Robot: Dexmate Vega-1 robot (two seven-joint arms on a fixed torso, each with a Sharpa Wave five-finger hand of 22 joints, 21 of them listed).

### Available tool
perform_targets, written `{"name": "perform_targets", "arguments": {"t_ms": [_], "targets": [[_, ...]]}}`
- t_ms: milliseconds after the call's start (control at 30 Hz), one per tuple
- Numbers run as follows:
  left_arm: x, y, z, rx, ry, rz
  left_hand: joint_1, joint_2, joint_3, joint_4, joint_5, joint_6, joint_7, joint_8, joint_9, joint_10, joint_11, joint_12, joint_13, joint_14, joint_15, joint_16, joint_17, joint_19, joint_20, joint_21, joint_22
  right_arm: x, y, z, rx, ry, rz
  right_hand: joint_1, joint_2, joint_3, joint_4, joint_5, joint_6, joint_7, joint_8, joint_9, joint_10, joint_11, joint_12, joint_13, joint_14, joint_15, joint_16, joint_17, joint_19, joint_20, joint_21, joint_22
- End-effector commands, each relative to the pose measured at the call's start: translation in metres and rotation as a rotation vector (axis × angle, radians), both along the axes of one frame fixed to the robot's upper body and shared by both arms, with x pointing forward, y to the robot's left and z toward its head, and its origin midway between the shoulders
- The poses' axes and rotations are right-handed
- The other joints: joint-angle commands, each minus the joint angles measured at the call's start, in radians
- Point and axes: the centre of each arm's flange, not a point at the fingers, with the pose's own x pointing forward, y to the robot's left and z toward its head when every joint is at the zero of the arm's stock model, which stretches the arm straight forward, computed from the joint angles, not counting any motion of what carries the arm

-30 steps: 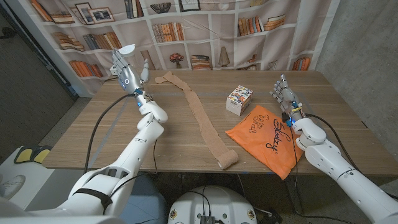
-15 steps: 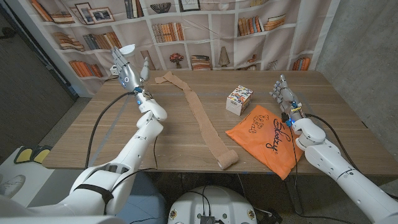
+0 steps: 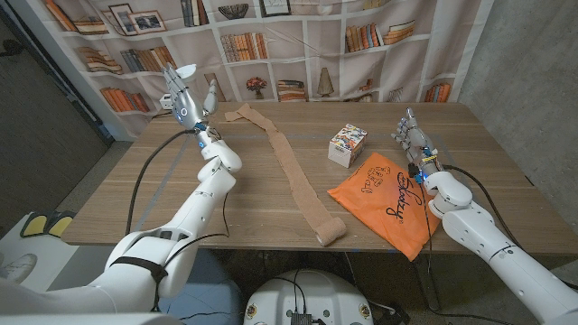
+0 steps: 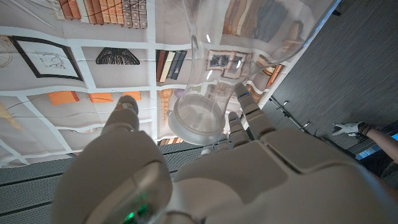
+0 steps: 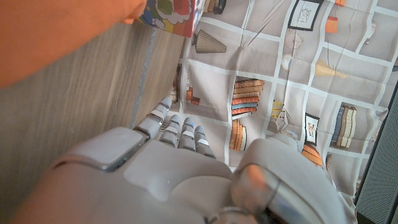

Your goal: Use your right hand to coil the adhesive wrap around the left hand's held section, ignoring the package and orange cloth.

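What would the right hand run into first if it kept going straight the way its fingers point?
Probably nothing on the table. The right hand hovers over bare wood beside the orange cloth, fingers aimed at the far edge and the bookshelf backdrop. The colourful package lies off to its left, though depth is uncertain.

The white robot right hand (image 5: 180, 168) reaches over the wooden table (image 5: 74, 118), near the orange cloth (image 5: 56, 31) and colourful printed package (image 5: 174, 12).

Matt tan woven wrap (image 3: 291, 176), glossy orange cloth (image 3: 390, 200), printed cardboard package (image 3: 347, 145), matt grained wooden table (image 3: 271, 221), glossy plastic hands.
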Motion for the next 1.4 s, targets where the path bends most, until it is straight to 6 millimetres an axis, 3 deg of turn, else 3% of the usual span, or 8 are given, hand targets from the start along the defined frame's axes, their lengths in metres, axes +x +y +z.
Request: {"name": "perform_targets", "arguments": {"t_ms": [33,600,733,933,1133,1200,1333,1400], "targets": [[0.0094,0.0000,0.0074,-0.011,-0.008,-0.013,0.006,-0.007,-0.004,0.000,0.000,-0.104,-0.004,0.007,0.003,-0.006,-0.008,0.012,0.006,0.015,-0.013,0.002,0.003,0.007,-0.014,0.007,0.004,0.0028,0.0019,0.0033,-0.009,0.004,-0.001,-0.001,0.008,0.003,-0.001,-0.003,0.001,0.001,0.005,0.003,0.003,-0.005,0.003,0.003,-0.007,-0.005,0.001,0.003,-0.004,0.002,0.004,0.003],[0.0167,0.0021,0.0110,-0.014,-0.006,-0.019,0.008,-0.012,-0.011,0.000,0.001,-0.104,-0.001,0.008,0.003,0.035,-0.011,0.031,0.011,0.054,-0.038,0.005,0.003,0.031,-0.038,0.014,0.005,0.0052,0.0033,0.0068,-0.002,0.003,0.007,-0.001,0.008,0.004,-0.002,-0.003,0.000,-0.001,0.005,0.003,0.003,-0.007,0.003,0.003,-0.007,-0.008,0.002,0.002,-0.004,0.003,0.004,0.003],[0.0166,0.0024,0.0107,-0.020,-0.014,-0.023,0.050,0.022,0.009,-0.007,0.009,-0.088,0.019,0.016,0.005,0.084,-0.017,0.056,0.024,0.112,-0.049,0.014,0.006,0.063,-0.056,0.027,0.007,0.0067,0.0050,0.0070,0.000,0.004,0.011,-0.001,0.008,0.004,-0.003,-0.004,0.000,-0.001,0.005,0.003,0.003,-0.007,0.003,0.003,-0.006,-0.008,0.002,0.002,-0.004,0.003,0.004,0.003],[0.0159,0.0023,0.0103,-0.034,-0.021,-0.023,0.072,0.046,0.016,-0.006,0.015,-0.023,0.041,0.040,0.011,0.146,-0.028,0.094,0.050,0.179,-0.054,0.027,0.013,0.085,-0.053,0.042,0.016,0.0082,0.0072,0.0074,0.000,0.002,0.014,-0.001,0.008,0.004,-0.003,-0.004,0.000,-0.001,0.005,0.003,0.003,-0.007,0.003,0.003,-0.007,-0.009,0.002,0.002,-0.005,0.003,0.004,0.003],[0.0139,0.0040,0.0089,-0.046,-0.042,-0.036,0.152,0.134,0.070,-0.017,0.046,0.073,0.052,0.068,0.038,0.249,-0.064,0.196,0.120,0.340,-0.135,0.067,0.033,0.135,-0.055,0.096,0.049,0.0078,0.0076,0.0057,0.002,0.008,0.013,-0.001,0.009,0.005,-0.003,-0.004,0.000,-0.003,0.005,0.003,0.003,-0.008,0.003,0.003,-0.008,-0.008,0.002,0.002,-0.005,0.003,0.004,0.003],[0.0129,0.0044,0.0082,-0.051,-0.052,-0.046,0.184,0.156,0.085,-0.024,0.055,0.091,0.041,0.074,0.049,0.266,-0.077,0.224,0.142,0.394,-0.166,0.090,0.045,0.147,-0.052,0.115,0.062,0.0078,0.0078,0.0056,-0.001,0.009,0.015,-0.001,0.009,0.005,-0.003,-0.004,0.000,-0.002,0.005,0.003,0.003,-0.008,0.003,0.003,-0.007,-0.008,0.002,0.002,-0.005,0.004,0.004,0.003],[0.0113,0.0050,0.0070,-0.068,-0.070,-0.061,0.284,0.173,0.106,-0.034,0.081,0.156,0.019,0.105,0.094,0.327,-0.104,0.317,0.218,0.508,-0.216,0.164,0.098,0.174,-0.055,0.179,0.107,0.0068,0.0079,0.0070,-0.008,0.003,0.017,-0.001,0.009,0.005,-0.004,-0.004,0.001,-0.003,0.005,0.003,0.003,-0.009,0.003,0.003,-0.007,-0.010,0.002,0.002,-0.005,0.004,0.004,0.003],[0.0111,0.0051,0.0066,-0.076,-0.077,-0.068,0.346,0.160,0.098,-0.034,0.093,0.201,-0.001,0.136,0.135,0.359,-0.131,0.385,0.280,0.579,-0.255,0.229,0.152,0.180,-0.063,0.228,0.148,0.0064,0.0077,0.0079,-0.006,0.004,0.018,-0.001,0.009,0.005,-0.004,-0.004,0.001,-0.003,0.005,0.003,0.004,-0.008,0.003,0.003,-0.007,-0.010,0.002,0.002,-0.005,0.003,0.005,0.003]]}}
